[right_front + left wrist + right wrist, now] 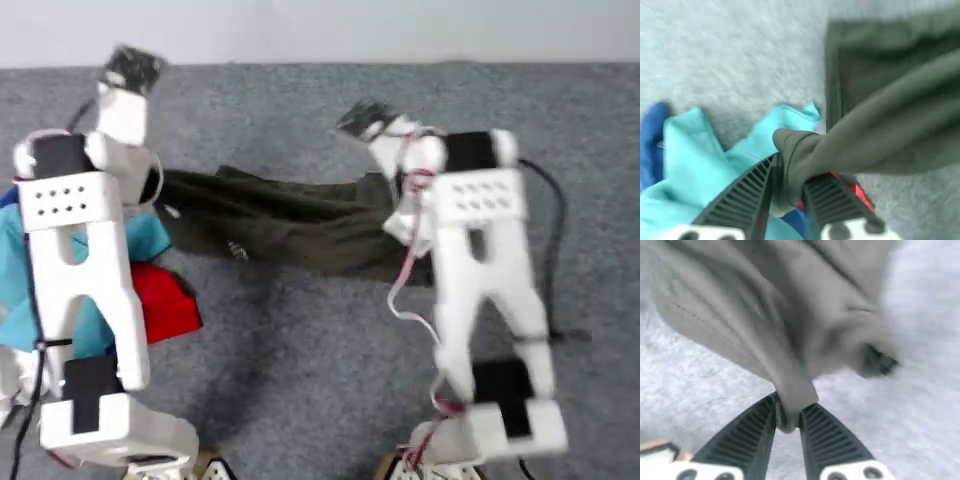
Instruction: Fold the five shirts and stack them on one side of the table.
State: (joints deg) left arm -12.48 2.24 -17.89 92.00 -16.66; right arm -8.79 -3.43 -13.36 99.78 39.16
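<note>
While olive shirt spans grey felt table, white wall behind.

The high camera looks steeply down on the desk from well above, with the arm bases at the lower edge of the frame and the wall along the top. Each wrist camera looks along its own pincer, the left pincer and the right pincer, from very near the desk. All three views share the dark shirt. The high and left wrist views also share the teal shirt.
</note>
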